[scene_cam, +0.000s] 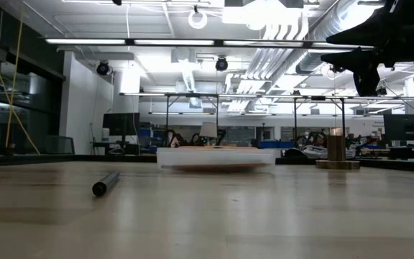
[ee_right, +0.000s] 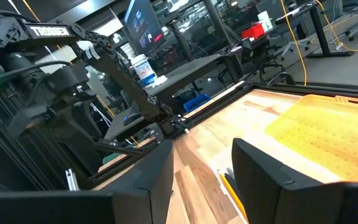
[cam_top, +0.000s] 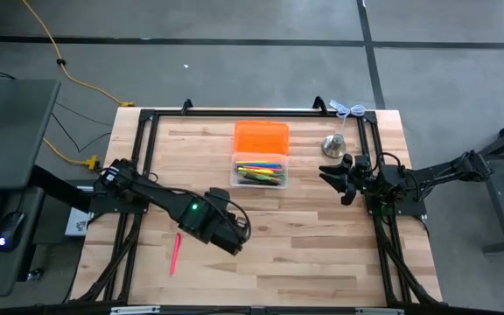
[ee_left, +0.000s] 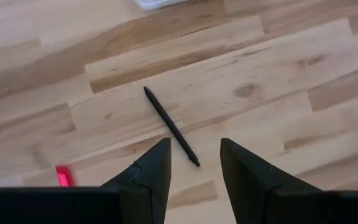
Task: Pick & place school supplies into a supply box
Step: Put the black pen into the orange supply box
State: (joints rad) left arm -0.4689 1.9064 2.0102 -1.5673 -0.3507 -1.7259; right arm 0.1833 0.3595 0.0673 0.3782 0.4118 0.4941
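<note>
The high camera is looking straight down on the whole counter [cam_top: 322, 254]. The low one is sitting at counter level, facing the room across the black pen [scene_cam: 106, 183], which the left wrist camera is also seeing closely from above. The right wrist camera is looking across toward the orange piece [ee_right: 328, 134].

We see bare desk [cam_top: 322, 236] across the lower right of the high view; box [cam_top: 258, 171], orange piece [cam_top: 261, 137] and bell [cam_top: 334, 144] crowd the upper middle.
</note>
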